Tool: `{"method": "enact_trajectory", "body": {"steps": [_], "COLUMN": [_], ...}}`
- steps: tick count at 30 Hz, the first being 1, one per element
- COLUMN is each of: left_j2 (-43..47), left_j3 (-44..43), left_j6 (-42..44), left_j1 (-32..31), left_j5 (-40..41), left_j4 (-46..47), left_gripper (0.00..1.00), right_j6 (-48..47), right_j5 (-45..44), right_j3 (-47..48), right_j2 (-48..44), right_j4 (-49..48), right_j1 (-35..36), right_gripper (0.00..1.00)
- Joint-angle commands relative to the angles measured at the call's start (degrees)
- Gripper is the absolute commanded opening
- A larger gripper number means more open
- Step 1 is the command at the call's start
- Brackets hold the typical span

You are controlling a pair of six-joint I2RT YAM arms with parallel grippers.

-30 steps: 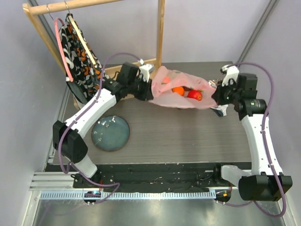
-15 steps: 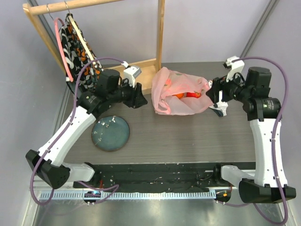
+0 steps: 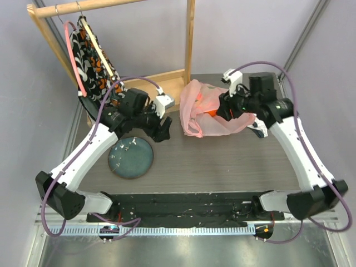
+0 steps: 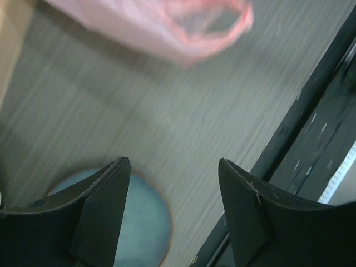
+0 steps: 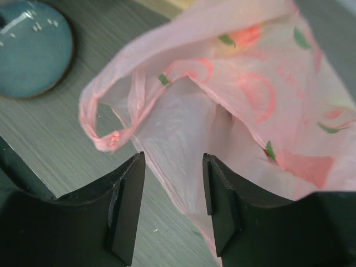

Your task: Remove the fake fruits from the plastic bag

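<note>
The pink bag [image 3: 207,127] lies slumped on the table at about 1 o'clock from the table's middle. Its loop handle [image 5: 113,137] trails toward 8 o'clock. The fruits [image 3: 211,114] are inside it and show from above only as an orange-red patch through the plastic. Which ones they are I cannot tell. No fruit shows outside the bag, so I judge the task is at its opening step of getting into the bag.

The right gripper [image 5: 170,166] hangs over the bag from its 3 o'clock side. Its jaws are spread and nothing is between them. Crumpled plastic fills the wrist view just beyond the fingertips, and whether they touch it I cannot tell. The left gripper [image 4: 172,166] is at the bag's 8 o'clock, apart from it, also spread and holding nothing. It sits above the edge of the blue plate [image 3: 130,158], which is at 7 o'clock from the bag.

The plastic is thin and floppy, so the next move probably calls for one gripper to pinch a handle or the rim and hold the mouth open. The other can then reach in for a fruit. If the bag is not pinned, it will likely slide or bunch up. A glossy round fruit may also slip out of a shallow pinch.
</note>
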State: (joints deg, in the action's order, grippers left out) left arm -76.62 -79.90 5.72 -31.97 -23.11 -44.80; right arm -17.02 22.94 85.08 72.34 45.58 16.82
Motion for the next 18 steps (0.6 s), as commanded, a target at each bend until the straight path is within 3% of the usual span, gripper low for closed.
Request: {"method": "enact_trajectory", "body": {"steps": [1, 4, 10, 15, 18], "left_j2": [-0.46, 0.95, 0.68, 1.03, 3.05], "left_j3": [5.86, 13.33, 18.97, 24.43, 25.49], "left_j6": [15.81, 17.04, 17.05, 16.26, 13.98], "left_j1": [0.06, 0.15, -0.81, -1.87, 2.16], "left_j5": [4.38, 8.60, 12.47, 17.30, 22.14], "left_j4": [-14.09, -12.77, -12.52, -9.36, -6.80], "left_gripper": [0.68, 0.69, 0.73, 0.69, 0.66], "right_j6": [2.85, 4.09, 4.10, 3.74, 3.66], "right_j5": [-4.13, -4.13, -3.34, -3.43, -3.69], "right_j3": [-1.14, -1.49, -3.25, -3.43, -3.78], "right_j2": [4.04, 4.74, 4.31, 4.39, 3.87], "right_j4": [-2.86, -4.97, -4.63, -4.54, -4.62], "right_j1": [0.23, 0.23, 0.23, 0.32, 0.23], "right_gripper": [0.52, 0.54, 0.59, 0.62, 0.63]}}
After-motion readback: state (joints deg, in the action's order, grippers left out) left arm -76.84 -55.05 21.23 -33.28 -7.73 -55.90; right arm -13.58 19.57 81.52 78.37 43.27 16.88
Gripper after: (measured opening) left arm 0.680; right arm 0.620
